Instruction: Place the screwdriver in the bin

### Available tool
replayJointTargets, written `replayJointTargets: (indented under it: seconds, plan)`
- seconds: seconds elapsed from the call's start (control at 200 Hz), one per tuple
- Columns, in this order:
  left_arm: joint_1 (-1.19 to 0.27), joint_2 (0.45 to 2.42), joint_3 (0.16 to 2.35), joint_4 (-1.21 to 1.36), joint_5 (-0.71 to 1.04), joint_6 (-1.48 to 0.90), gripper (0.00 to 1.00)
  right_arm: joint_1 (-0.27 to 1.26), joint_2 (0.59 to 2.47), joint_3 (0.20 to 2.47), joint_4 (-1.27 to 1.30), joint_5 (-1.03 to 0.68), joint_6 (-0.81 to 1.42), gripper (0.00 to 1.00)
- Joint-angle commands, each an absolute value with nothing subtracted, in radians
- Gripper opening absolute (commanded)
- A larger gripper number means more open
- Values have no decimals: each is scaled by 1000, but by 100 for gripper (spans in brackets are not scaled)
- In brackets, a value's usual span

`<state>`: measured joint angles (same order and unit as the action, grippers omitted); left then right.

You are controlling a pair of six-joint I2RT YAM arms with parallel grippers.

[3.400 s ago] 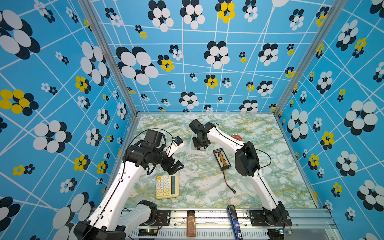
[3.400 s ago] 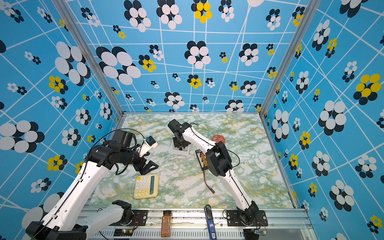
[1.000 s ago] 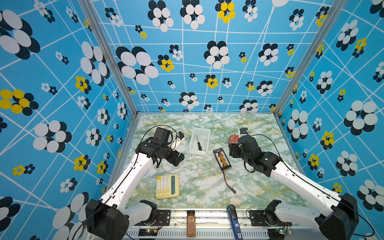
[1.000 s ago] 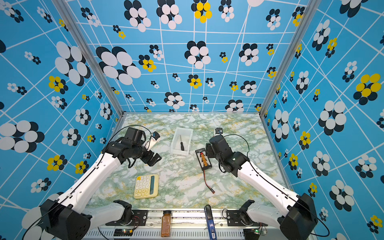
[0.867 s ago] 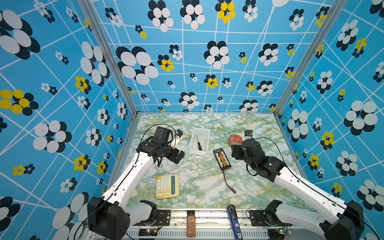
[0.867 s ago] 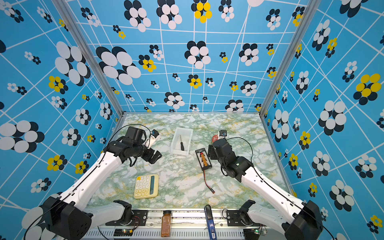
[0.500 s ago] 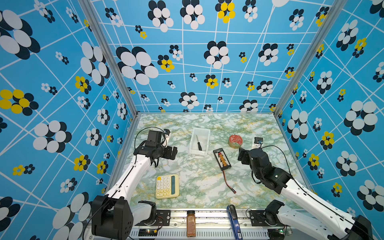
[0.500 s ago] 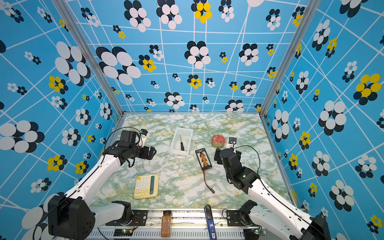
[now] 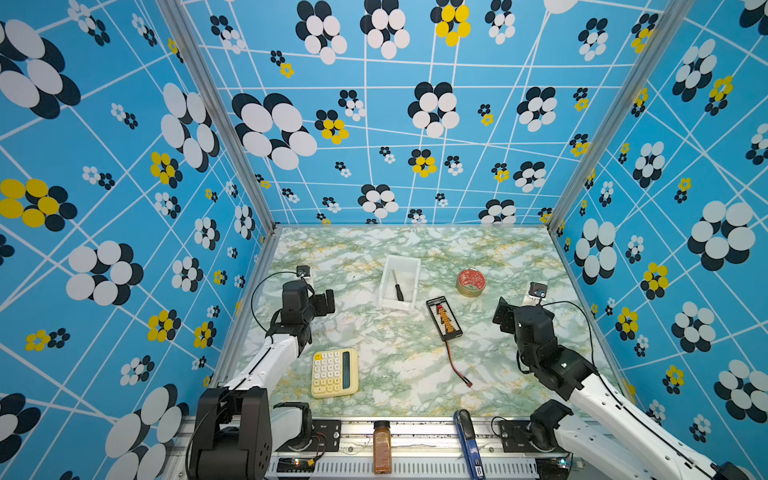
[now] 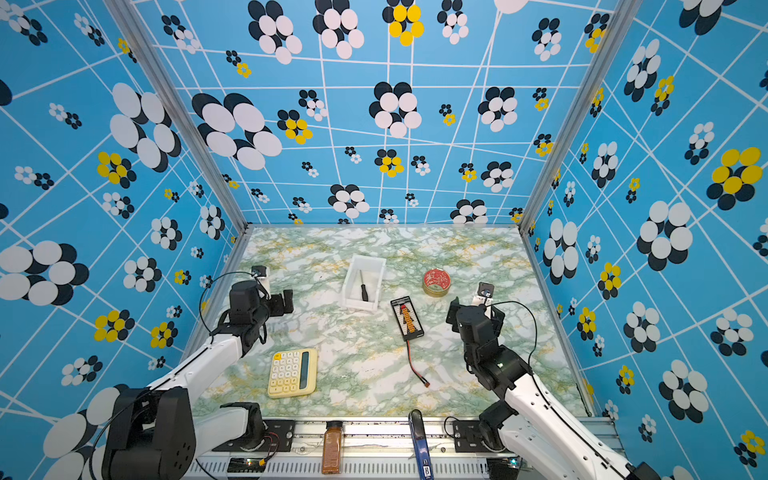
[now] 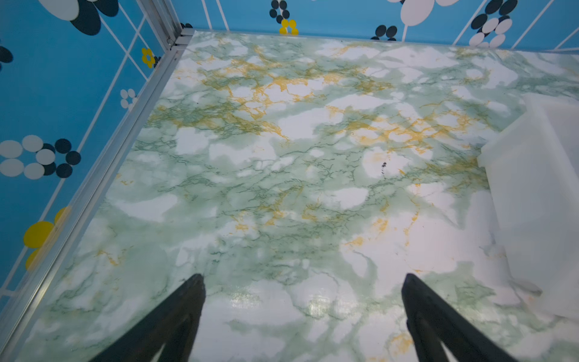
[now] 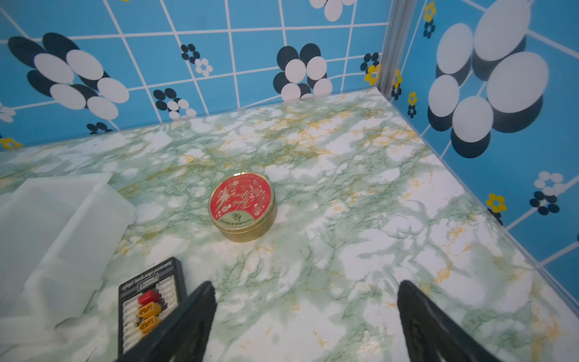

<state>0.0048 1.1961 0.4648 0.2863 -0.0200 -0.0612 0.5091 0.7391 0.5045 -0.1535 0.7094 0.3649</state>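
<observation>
Screwdriver (image 9: 398, 288): lying flat inside the white bin (image 9: 409, 262), black handle toward the arms, thin shaft pointing to the back wall; between the two claws, off to the side of each.
Right gripper (image 12: 305, 308): jaws spread wide, nothing between them; the red-lidded tin (image 12: 242, 205) sits just ahead, the connector board (image 12: 147, 299) beside one finger.
Left gripper (image 11: 302, 299): wide open, empty, only marble under it; bin wall off to one side.
Step in hand: looks like clearing away, the drop seemingly done.
Doing it well: pull each arm straight away from the bin; keep the right fingers off the board's red wire (image 9: 456, 365).
Poor view: whether the shaft tip leans on the bin wall I can't tell.
</observation>
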Motion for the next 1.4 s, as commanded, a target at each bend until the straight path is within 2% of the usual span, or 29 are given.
replayJointTargets:
  seconds: [0.0, 0.165, 0.455, 0.605, 0.695, 1.03, 1.17, 1.394]
  plan:
    - [11, 1199, 346, 645, -11, -68, 99, 467, 732, 455, -36, 771, 306, 93]
    - [11, 1271, 281, 846, 11, -57, 99, 423, 749, 390, 126, 769, 238, 94]
    - [9, 1482, 214, 1185, 39, -22, 99, 400, 812, 309, 367, 758, 31, 95]
    - [8, 1610, 169, 1394, 32, -18, 99, 363, 875, 264, 484, 740, -6, 95]
    - [8, 1579, 173, 1337, 32, -23, 99, 324, 916, 239, 560, 702, -1, 96]
    - [8, 1598, 154, 1397, 16, -28, 99, 165, 1143, 213, 791, 525, 21, 98]
    - [8, 1600, 155, 1398, 15, -29, 99, 152, 1272, 242, 885, 504, -5, 99]
    - [9, 1598, 153, 1398, 13, -31, 99, 85, 1469, 346, 917, 357, 25, 99]
